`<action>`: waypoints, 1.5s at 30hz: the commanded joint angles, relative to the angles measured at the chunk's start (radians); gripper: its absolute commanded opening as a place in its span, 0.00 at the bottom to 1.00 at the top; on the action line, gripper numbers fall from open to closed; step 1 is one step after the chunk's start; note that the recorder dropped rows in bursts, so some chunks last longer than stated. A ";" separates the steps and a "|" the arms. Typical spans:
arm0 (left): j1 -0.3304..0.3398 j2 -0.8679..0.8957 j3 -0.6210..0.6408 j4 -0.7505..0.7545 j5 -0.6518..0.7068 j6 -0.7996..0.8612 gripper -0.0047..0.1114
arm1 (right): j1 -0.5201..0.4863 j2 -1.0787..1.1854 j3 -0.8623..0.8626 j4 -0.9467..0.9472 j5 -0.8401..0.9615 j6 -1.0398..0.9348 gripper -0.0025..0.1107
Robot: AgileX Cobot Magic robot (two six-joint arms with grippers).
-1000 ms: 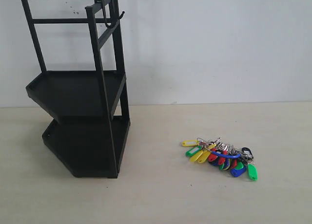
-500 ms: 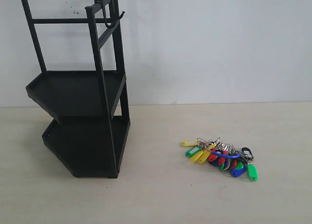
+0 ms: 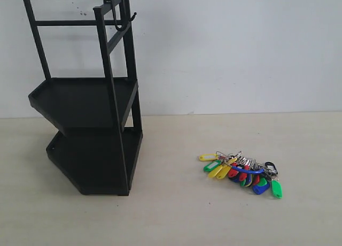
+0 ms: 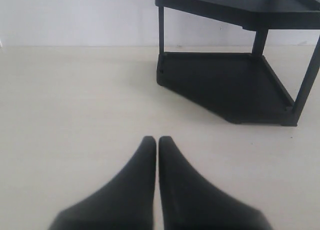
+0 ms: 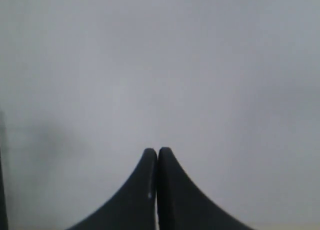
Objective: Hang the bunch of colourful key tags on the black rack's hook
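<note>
- Colourful plastic key tag bunch (image 3: 241,171) lies on the pale counter (image 3: 176,219), lower right.
- Tall black metal rack (image 3: 80,99) stands left, thin black hook (image 3: 127,21) near its top.
- Left fingers (image 4: 142,165) and right fingers (image 5: 145,170): pressed together, empty.

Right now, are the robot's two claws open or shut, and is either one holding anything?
Left gripper: shut, holding nothing.
Right gripper: shut, holding nothing.

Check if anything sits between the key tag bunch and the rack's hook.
Nothing visible. Bare table separates the colourful key tag bunch from the black rack; the hook juts from the top bar toward the bunch's side, empty.
</note>
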State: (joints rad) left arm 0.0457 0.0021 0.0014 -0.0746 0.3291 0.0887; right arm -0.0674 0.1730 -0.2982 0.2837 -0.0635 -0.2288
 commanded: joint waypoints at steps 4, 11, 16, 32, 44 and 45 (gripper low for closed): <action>0.004 -0.002 -0.001 -0.007 -0.014 -0.010 0.08 | -0.003 0.351 -0.185 -0.002 0.322 -0.035 0.02; 0.004 -0.002 -0.001 -0.007 -0.014 -0.010 0.08 | -0.003 0.503 -0.185 -0.002 0.215 -0.035 0.02; 0.004 -0.002 -0.001 -0.007 -0.014 -0.010 0.08 | -0.003 0.525 -0.185 -0.002 0.191 -0.031 0.02; 0.004 -0.002 -0.001 -0.007 -0.014 -0.010 0.08 | -0.003 0.630 -0.240 -0.006 0.117 -0.005 0.02; 0.004 -0.002 -0.001 -0.007 -0.014 -0.010 0.08 | 0.121 1.059 -0.612 0.009 0.638 -0.646 0.02; 0.004 -0.002 -0.001 -0.007 -0.014 -0.010 0.08 | 0.149 1.087 -0.627 -0.003 0.647 -0.646 0.02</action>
State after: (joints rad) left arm 0.0457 0.0021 0.0014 -0.0746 0.3291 0.0887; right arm 0.0222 1.1956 -0.8854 0.2949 0.5437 -0.8198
